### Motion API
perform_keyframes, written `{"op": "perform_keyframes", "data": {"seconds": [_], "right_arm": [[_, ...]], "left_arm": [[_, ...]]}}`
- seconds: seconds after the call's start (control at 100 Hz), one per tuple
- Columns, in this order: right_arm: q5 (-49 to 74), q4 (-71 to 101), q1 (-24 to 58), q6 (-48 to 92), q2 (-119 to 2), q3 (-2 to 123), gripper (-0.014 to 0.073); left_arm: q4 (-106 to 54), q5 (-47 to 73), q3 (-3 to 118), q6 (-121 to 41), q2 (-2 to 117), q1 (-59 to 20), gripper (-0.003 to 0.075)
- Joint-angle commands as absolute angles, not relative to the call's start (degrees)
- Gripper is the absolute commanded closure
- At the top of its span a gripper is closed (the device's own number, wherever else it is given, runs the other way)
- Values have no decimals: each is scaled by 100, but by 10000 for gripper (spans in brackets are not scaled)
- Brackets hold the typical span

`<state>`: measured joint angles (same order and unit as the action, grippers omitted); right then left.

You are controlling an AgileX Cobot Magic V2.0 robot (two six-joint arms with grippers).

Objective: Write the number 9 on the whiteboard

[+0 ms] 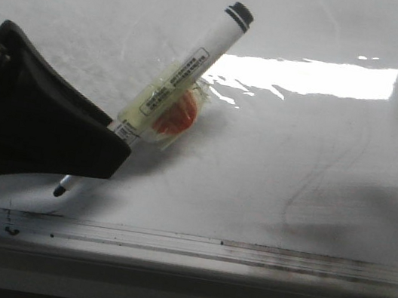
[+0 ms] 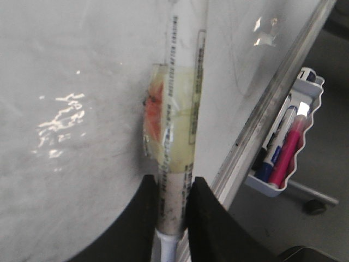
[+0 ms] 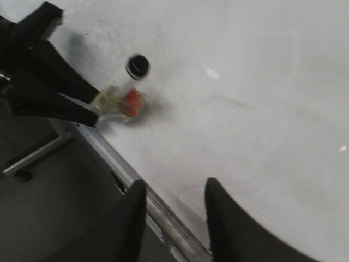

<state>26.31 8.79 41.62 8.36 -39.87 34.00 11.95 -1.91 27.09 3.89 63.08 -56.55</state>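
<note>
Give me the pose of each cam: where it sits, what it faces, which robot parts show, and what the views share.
Front: faces forward over the whiteboard and its metal rail; the left hand holds a marker, the right arm barely shows at the top right corner.
Left wrist: on the left arm, looks along the marker between its fingers; a marker tray hangs past the board edge.
Right wrist: on the right arm, over the board; right hand open, empty.
Shared: all three see the marker; no 9 is visible yet.

Whiteboard (image 1: 319, 161) glossy, smudged; rail (image 1: 242, 254) dull grimy metal; marker (image 1: 184, 78) smooth plastic, clear-taped.
</note>
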Motion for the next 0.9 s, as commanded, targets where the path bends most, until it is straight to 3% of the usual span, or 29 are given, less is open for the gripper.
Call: {"op": "perform_keyframes", "data": {"seconds": [0.0,0.27,0.55,0.89], "right_arm": [[2242,841,4426,938,-4469,3938,241],[2321,852,5056,947,-5478,4516,241],[2139,876,5091,947,-5750,4691,256],[2068,1020,5091,947,-5930,4703,554]], "left_arm": [[1809,-449,2909,415,6137,-5651,741],[2937,-727,2909,415,6021,-5651,741],[3261,-952,2909,415,6021,-5651,741],[3261,-1233,2909,415,6021,-5651,741]]}}
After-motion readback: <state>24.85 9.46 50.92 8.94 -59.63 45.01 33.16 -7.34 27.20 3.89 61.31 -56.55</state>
